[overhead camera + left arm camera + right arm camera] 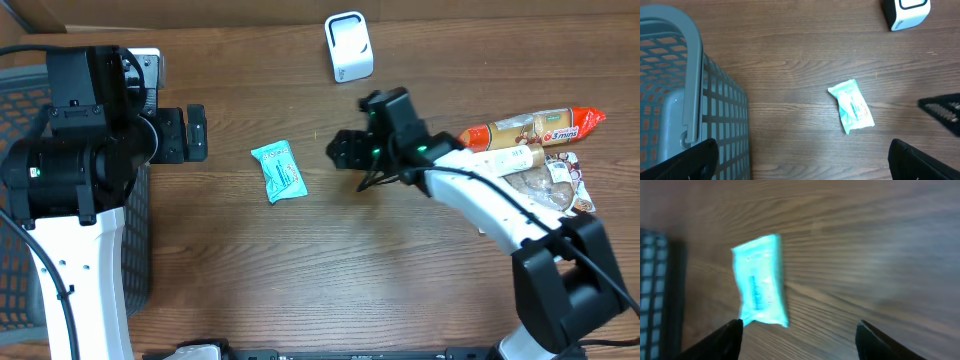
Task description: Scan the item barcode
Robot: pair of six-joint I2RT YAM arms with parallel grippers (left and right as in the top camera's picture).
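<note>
Right gripper (340,150) is hanging open and empty, facing the teal packet (279,172) lying flat at its 9 o'clock, so we're likely lining up a pick. Scanner (348,47) is sitting at the packet's 1 o'clock, well apart.

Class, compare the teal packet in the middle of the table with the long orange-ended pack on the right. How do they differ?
The teal packet is short and all teal; the orange pack is much longer, tan with orange ends. The teal packet lies alone; the orange pack lies against other packs. Both lie flat on the table.
</note>
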